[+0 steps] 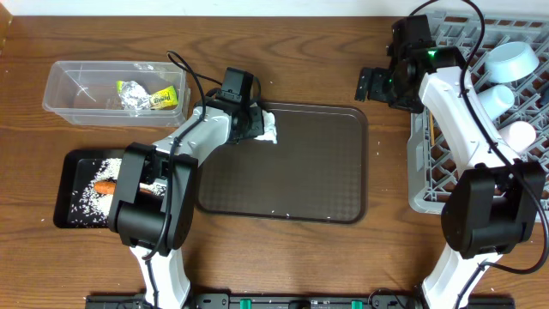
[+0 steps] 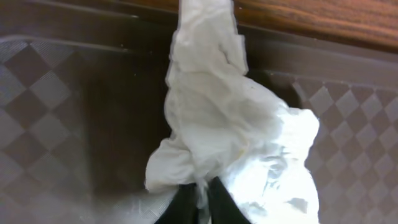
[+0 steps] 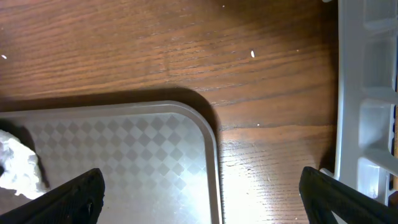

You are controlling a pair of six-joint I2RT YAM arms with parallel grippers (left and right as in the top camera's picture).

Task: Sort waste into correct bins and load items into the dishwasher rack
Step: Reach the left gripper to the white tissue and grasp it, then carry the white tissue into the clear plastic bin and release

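— Look at the left end effector [image 2: 200, 205]: its fingers are pinched together on a crumpled white tissue [image 2: 217, 112], right at the far left corner of the brown tray [image 1: 300, 172].

— Is the tissue off the tray?

— Can't tell from here; it bunches up against the raised rim, with bare worktop [image 1: 292, 51] just past it.

— And the right end effector [image 1: 375, 86]?

— Fingers spread wide, nothing between them. It hangs over the worktop between the brown tray's far right corner and the grey rack [image 1: 429, 172].

— What's around?

— The clear tub [image 1: 69, 90] sits far left, the green-yellow printed wrapper [image 1: 141, 96] inside. Nearer us, the black tray [image 1: 64, 184] holds rice grains [image 1: 90, 202] and the carrot [image 1: 105, 186].

— Anything blocking?

— The left arm's own bulk lies across the black tray's right side, hiding part of it. In the rack, a light-blue bowl [image 1: 512, 60], a pale cup [image 1: 496, 98] and a second cup [image 1: 521, 135] sit behind the right arm.
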